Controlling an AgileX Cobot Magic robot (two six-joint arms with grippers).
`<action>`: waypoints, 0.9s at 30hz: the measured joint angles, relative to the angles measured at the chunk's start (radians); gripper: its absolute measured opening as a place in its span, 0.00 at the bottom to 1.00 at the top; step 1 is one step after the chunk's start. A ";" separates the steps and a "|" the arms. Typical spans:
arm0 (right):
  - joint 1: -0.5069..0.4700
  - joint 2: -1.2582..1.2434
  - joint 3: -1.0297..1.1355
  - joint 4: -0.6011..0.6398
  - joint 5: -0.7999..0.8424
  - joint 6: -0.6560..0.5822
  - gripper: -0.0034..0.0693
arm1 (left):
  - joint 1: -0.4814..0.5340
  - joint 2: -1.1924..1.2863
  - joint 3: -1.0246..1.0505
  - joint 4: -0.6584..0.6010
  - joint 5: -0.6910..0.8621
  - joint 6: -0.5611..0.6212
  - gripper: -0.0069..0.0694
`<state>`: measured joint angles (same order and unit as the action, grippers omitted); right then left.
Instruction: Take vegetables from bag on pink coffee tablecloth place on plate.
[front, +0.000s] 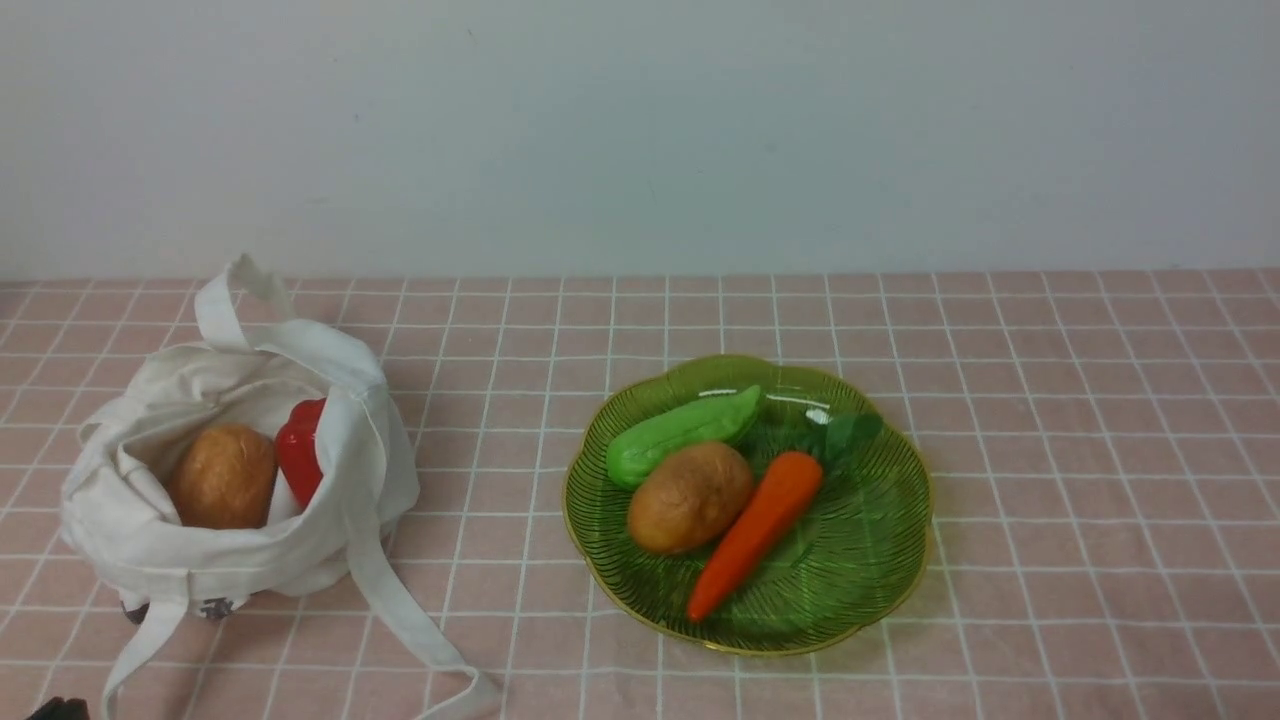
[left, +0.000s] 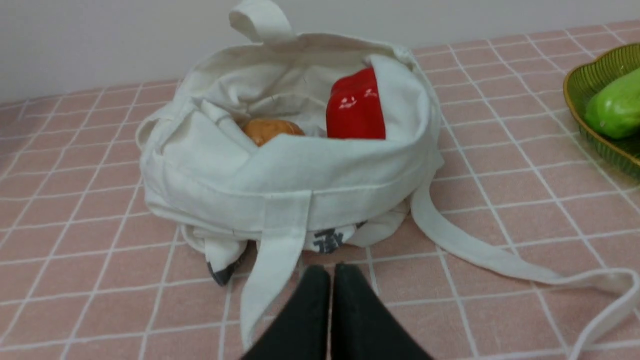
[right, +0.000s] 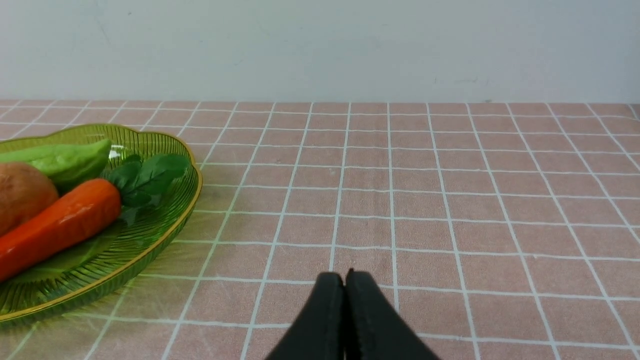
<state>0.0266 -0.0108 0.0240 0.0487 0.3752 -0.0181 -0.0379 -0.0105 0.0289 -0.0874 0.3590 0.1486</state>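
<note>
Pink tablecloth (front: 1050, 400) bears bag (front: 150, 540); plate (front: 880, 560) holds cucumber (front: 680, 432).

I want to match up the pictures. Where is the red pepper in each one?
Front view: the red pepper sits inside the white bag at the left, beside a brown potato.
Left wrist view: the pepper shows in the bag's open mouth.
Right wrist view: not in it.
Shared landmark: the green plate, seen in all three.

Two potatoes (front: 222, 477) (front: 690, 497) are counted, one red pepper (front: 301, 450), one cucumber (front: 683, 432) and one carrot (front: 757, 531), alongside a single bag (front: 150, 540), a single plate (front: 860, 540) and one tablecloth (front: 1050, 420).
</note>
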 joint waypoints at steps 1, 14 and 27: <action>0.000 0.000 0.000 0.000 0.000 0.000 0.03 | 0.000 0.000 0.000 0.000 0.002 0.000 0.08; 0.000 0.000 0.000 0.000 0.000 0.001 0.03 | 0.000 0.000 0.000 0.004 0.010 0.000 0.08; 0.000 0.000 0.000 0.000 0.000 0.001 0.03 | 0.000 0.000 0.000 0.005 0.010 0.000 0.08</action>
<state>0.0266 -0.0108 0.0240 0.0487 0.3752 -0.0170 -0.0379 -0.0105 0.0293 -0.0829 0.3694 0.1486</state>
